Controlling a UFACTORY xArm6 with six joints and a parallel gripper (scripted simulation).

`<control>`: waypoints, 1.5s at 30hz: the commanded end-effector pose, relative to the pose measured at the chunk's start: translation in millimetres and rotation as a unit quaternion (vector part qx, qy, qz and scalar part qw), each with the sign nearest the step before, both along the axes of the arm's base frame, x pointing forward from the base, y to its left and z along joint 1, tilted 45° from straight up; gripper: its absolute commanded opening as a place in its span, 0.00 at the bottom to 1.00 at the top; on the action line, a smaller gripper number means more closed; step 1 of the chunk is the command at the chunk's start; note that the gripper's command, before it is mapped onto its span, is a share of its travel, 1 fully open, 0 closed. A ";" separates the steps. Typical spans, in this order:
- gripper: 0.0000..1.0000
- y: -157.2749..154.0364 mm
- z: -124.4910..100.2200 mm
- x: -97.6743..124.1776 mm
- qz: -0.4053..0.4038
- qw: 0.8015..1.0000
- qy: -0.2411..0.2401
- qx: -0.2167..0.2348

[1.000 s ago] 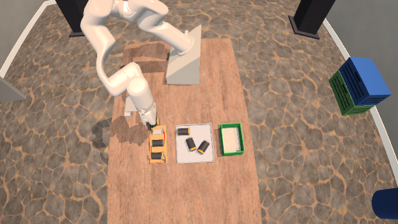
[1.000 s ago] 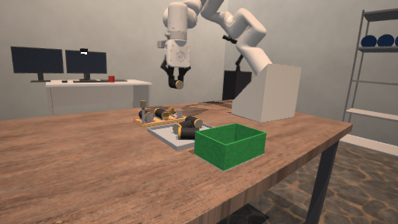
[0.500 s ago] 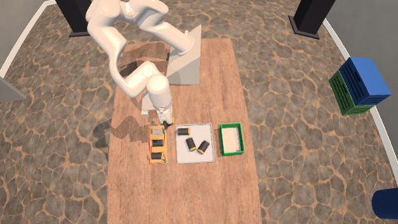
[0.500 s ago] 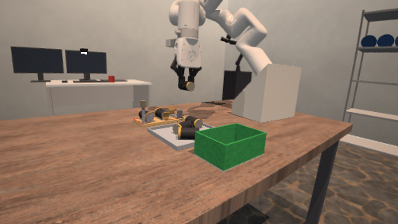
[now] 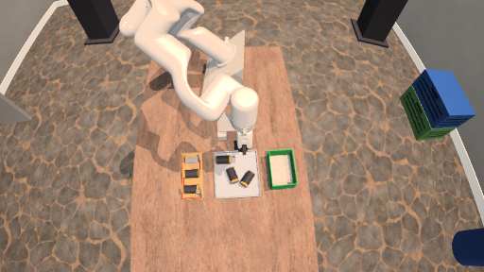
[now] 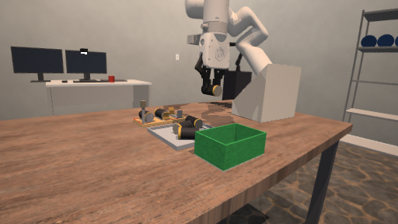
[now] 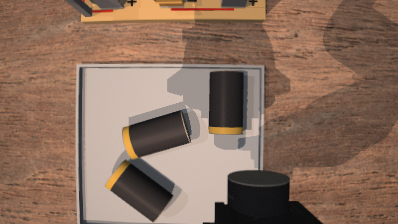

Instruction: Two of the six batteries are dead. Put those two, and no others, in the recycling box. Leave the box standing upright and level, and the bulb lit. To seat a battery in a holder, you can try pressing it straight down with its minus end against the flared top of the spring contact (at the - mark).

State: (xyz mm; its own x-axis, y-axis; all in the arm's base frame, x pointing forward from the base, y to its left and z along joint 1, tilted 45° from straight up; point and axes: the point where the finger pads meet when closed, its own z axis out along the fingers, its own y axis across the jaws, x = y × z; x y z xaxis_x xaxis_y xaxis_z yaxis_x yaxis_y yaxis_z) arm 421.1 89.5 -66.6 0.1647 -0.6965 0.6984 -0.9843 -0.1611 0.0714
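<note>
My gripper (image 5: 244, 148) (image 6: 211, 88) is shut on a black battery (image 5: 244, 151) (image 6: 213, 90) (image 7: 258, 191) and holds it high above the far edge of the grey tray (image 5: 236, 191) (image 6: 171, 139) (image 7: 110, 95). Three black batteries with yellow ends lie loose in the tray (image 5: 223, 160) (image 5: 232, 175) (image 5: 247, 178) (image 7: 226, 102) (image 7: 156, 134) (image 7: 140, 189). The orange holder board (image 5: 184, 179) (image 6: 153, 121) (image 7: 175, 14) lies left of the tray, with two batteries (image 5: 191, 173) (image 5: 190, 189) seated and one slot (image 5: 191, 160) empty. The green recycling box (image 5: 270, 170) (image 6: 229, 149) stands upright right of the tray and looks empty.
The arm's white base block (image 6: 268, 93) stands at the back of the wooden table (image 5: 222, 236) (image 6: 78, 167). A small post (image 6: 143, 105) rises from the holder board. Blue and green crates (image 5: 437, 104) sit on the floor far to the right.
</note>
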 end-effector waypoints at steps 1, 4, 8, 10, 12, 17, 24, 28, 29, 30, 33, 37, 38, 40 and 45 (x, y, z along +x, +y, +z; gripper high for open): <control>0.28 18.6 -16.7 2.5 -0.002 1.000 -0.001 -0.002; 0.28 18.8 -16.9 2.4 -0.002 1.000 -0.001 -0.002; 0.28 18.9 -17.0 2.4 -0.002 1.000 -0.001 -0.002; 0.28 18.9 -17.0 2.4 -0.002 1.000 -0.001 -0.002; 0.28 18.9 -17.0 2.4 -0.002 1.000 -0.002 -0.002; 0.28 18.9 -17.0 2.4 -0.003 1.000 -0.002 -0.002; 0.28 18.9 -17.0 2.4 -0.003 1.000 -0.002 -0.002; 0.28 15.5 -20.4 2.7 -0.003 1.000 -0.002 -0.002; 0.28 9.4 -26.5 3.3 -0.003 1.000 -0.002 -0.002; 0.28 0.7 -35.3 4.0 -0.003 1.000 -0.002 -0.002; 0.28 -27.1 -63.4 6.5 -0.003 1.000 -0.002 -0.002; 0.28 -35.0 -71.4 7.1 -0.003 1.000 -0.002 -0.002; 0.28 -35.5 -71.9 7.2 -0.003 1.000 -0.002 -0.002; 0.28 -35.5 -71.9 7.2 -0.003 1.000 -0.002 -0.002; 0.28 -35.5 -71.9 7.2 -0.003 1.000 -0.002 -0.002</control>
State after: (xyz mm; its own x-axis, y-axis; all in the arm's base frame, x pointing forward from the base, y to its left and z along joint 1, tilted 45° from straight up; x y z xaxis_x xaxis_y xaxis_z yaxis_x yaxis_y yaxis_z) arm 426.7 53.7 -137.9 0.1593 -0.6945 0.7017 -0.9855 -0.1537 0.0716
